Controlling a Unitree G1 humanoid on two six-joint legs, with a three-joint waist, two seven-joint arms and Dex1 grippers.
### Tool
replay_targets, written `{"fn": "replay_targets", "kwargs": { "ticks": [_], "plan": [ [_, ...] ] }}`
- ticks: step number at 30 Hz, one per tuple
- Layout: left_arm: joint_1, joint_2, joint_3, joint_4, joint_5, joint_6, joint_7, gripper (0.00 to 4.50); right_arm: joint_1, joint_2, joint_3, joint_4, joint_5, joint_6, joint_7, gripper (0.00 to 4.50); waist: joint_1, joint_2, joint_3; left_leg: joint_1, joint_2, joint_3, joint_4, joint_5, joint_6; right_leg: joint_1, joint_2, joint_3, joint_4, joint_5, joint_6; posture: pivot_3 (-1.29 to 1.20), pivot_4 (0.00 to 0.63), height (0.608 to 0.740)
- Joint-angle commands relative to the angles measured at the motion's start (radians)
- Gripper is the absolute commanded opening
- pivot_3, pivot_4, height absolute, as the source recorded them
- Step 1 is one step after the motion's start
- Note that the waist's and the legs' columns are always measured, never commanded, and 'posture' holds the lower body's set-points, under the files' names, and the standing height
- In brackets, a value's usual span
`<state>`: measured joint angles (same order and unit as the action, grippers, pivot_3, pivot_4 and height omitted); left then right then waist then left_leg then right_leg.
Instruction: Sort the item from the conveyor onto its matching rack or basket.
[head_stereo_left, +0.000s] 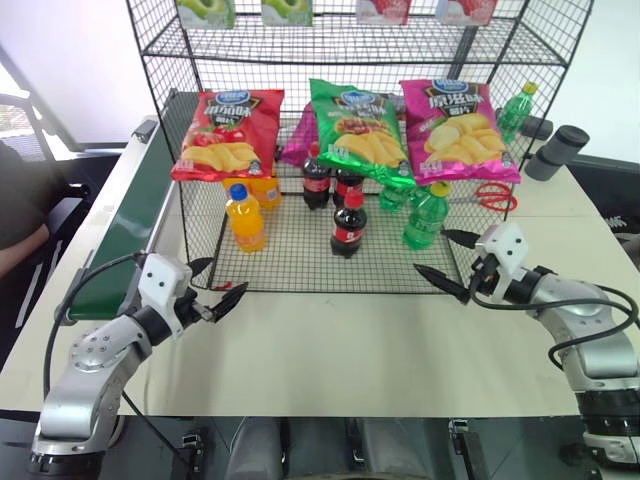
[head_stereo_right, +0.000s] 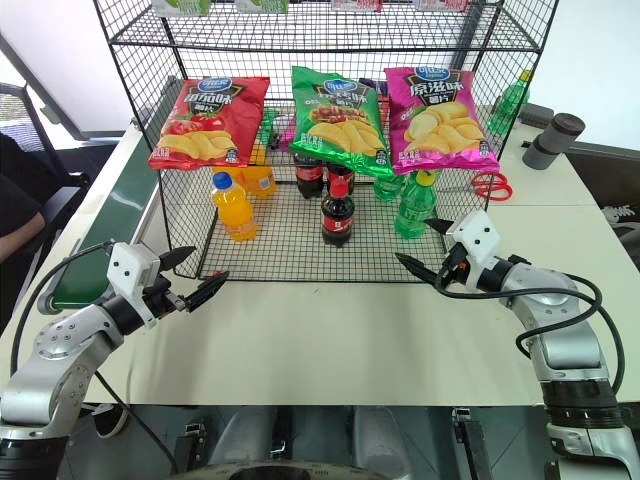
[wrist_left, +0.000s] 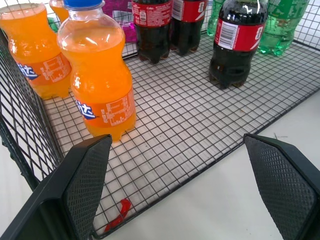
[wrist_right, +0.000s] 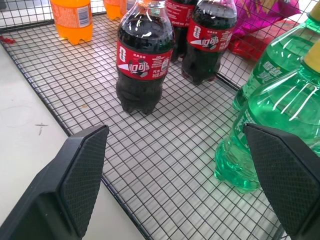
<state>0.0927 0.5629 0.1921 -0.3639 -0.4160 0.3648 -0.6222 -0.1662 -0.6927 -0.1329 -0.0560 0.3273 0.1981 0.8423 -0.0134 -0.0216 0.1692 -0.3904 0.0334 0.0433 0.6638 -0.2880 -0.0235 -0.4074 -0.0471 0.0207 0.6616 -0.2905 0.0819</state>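
Three cola bottles stand upright on the mesh floor of the black wire rack (head_stereo_left: 300, 265). One cola bottle (head_stereo_left: 348, 225) stands forward of the other two (head_stereo_left: 316, 178), and it also shows in the right wrist view (wrist_right: 143, 60). The dark green conveyor (head_stereo_left: 125, 220) runs along the rack's left side, and its visible stretch carries nothing. My left gripper (head_stereo_left: 222, 280) hovers open at the basket's front left corner, holding nothing. My right gripper (head_stereo_left: 432, 250) hovers open at the front right corner, also holding nothing.
Orange soda bottles (head_stereo_left: 245, 215) stand at the basket's left and green bottles (head_stereo_left: 427, 215) at its right. Chip bags, red (head_stereo_left: 228, 135), green (head_stereo_left: 358, 130) and pink (head_stereo_left: 455, 125), hang above. Red scissors (head_stereo_left: 495, 195) and a dark cylinder (head_stereo_left: 558, 152) lie right of the rack.
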Motion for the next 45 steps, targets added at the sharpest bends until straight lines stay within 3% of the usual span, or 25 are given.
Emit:
{"fn": "replay_targets", "kwargs": {
  "ticks": [1, 11, 45],
  "plan": [
    [-0.005, -0.004, 0.015, -0.014, 0.009, -0.021, 0.012, 4.5, -0.013, 0.004, -0.018, 0.024, -0.004, -0.047, 0.01, 4.47, 0.0, 0.0, 0.0, 0.0, 0.0, 0.0, 0.0, 0.0, 0.0, 0.0, 0.0, 0.0, 0.0, 0.0, 0.0, 0.0, 0.15, 0.734],
    [0.0, -0.012, 0.016, -0.012, 0.016, -0.026, 0.019, 4.5, -0.014, 0.013, -0.016, 0.152, -0.021, -0.163, 0.043, 4.47, 0.0, 0.0, 0.0, 0.0, 0.0, 0.0, 0.0, 0.0, 0.0, 0.0, 0.0, 0.0, 0.0, 0.0, 0.0, 0.0, 0.15, 0.734],
    [-0.008, -0.048, 0.008, 0.024, 0.031, -0.051, 0.034, 4.5, 0.002, 0.045, -0.029, 0.182, -0.031, -0.204, 0.013, 4.47, -0.001, 0.0, 0.0, 0.0, 0.0, 0.0, 0.001, 0.0, 0.0, 0.0, 0.0, 0.0, 0.001, 0.0, 0.0, 0.0, 0.15, 0.734]
  ]
}}
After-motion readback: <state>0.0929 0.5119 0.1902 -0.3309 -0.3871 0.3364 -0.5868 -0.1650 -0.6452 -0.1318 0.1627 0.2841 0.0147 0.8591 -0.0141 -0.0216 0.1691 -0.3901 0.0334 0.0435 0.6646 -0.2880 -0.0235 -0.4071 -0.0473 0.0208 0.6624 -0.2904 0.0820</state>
